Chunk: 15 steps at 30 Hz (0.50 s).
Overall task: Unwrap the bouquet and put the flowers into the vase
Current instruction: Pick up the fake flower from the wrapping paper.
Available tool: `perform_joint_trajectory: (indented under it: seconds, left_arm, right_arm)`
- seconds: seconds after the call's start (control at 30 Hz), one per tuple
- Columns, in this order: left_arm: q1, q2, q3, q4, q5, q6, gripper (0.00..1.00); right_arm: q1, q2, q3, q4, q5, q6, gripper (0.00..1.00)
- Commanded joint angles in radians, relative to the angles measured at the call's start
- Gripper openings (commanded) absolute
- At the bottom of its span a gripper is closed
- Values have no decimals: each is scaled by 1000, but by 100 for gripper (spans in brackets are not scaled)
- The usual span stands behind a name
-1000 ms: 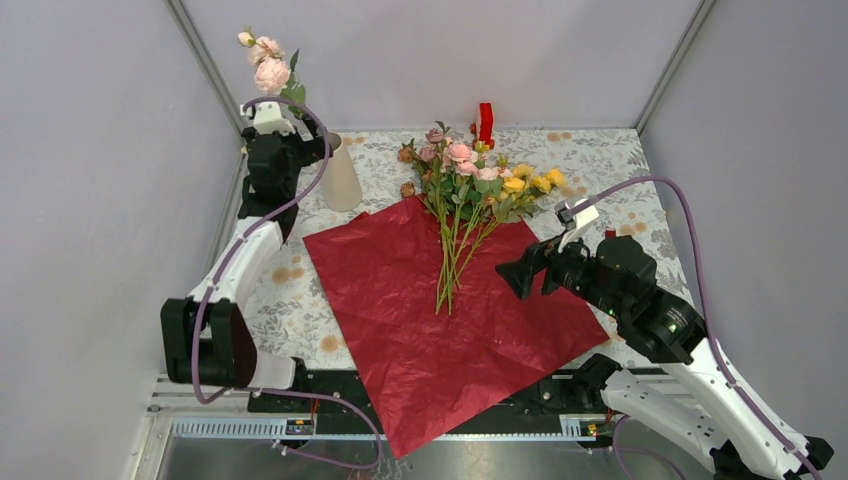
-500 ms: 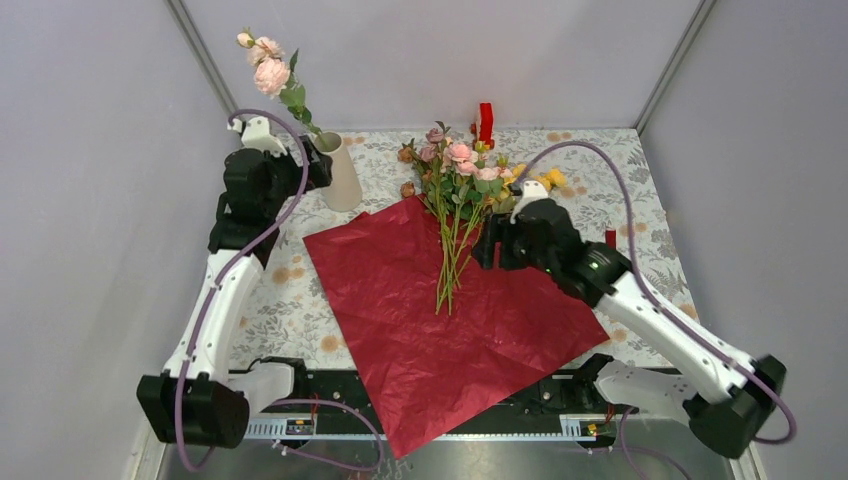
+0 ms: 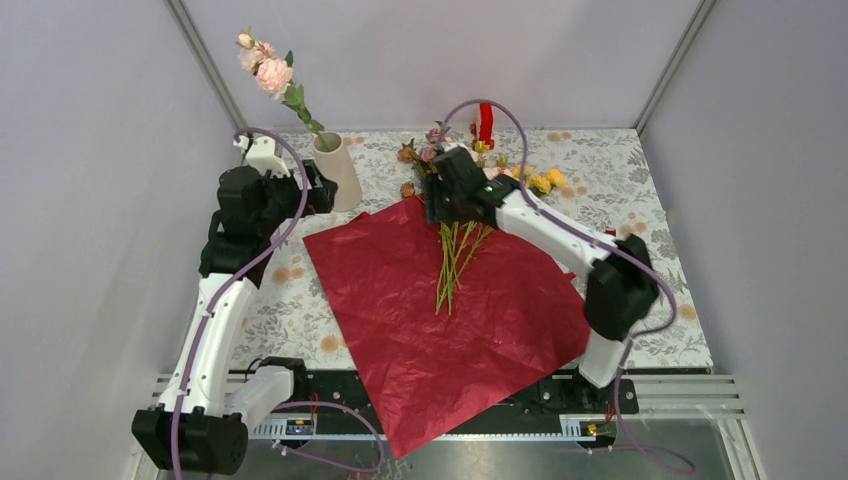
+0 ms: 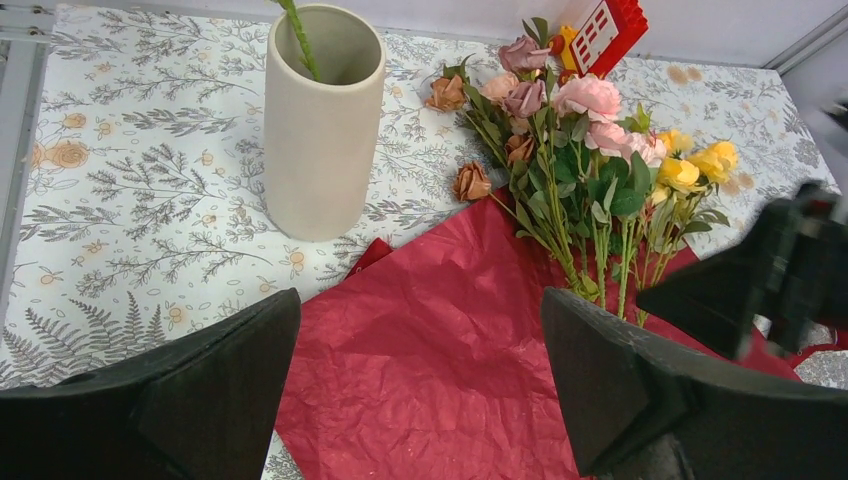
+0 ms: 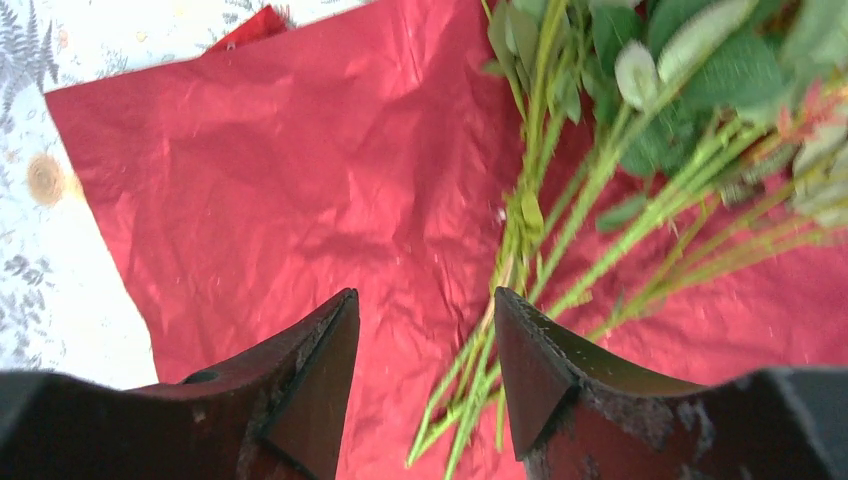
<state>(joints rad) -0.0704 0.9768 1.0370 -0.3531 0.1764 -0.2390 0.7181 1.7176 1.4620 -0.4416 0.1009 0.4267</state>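
The dark red wrapping paper (image 3: 440,300) lies spread flat, and the flowers (image 3: 545,182) of the bouquet rest across its far corner, stems (image 3: 450,270) pointing toward me. My right gripper (image 3: 436,212) hangs over the stems just below the blooms. In the right wrist view it (image 5: 424,300) is open, with green stems (image 5: 560,230) running between its fingers. The cream vase (image 3: 338,172) stands at the far left with one pink flower (image 3: 272,75) in it. My left gripper (image 3: 322,192) is beside the vase, wide open and empty (image 4: 420,380), above the paper's corner (image 4: 440,370).
A small red and yellow toy block (image 3: 485,122) stands behind the blooms at the back wall. Grey walls close in the table on three sides. The paper's near corner hangs over the front rail (image 3: 400,435). The flowered tablecloth (image 3: 640,180) is bare at the right.
My right arm swung from the right side leftward to over the flower stems, and its jaws narrowed. My left gripper drew back slightly from the vase and stayed open.
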Motion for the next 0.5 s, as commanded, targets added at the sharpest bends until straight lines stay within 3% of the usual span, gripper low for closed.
perform_joint_trajectory:
  seconds: [0.0,0.23,0.47]
  left_arm:
    - [2,-31,-2,29,20,16,99]
    - [-7,-35,14,-6,-34,48,99]
    - [-17,-37,19,-14,-37,53,99]
  right_arm:
    - [-4,185,209,-73,82,-82,58]
    - [-42,379,427,-168,117,-114,56]
    - [-68,479,455,-186,90,-127,53]
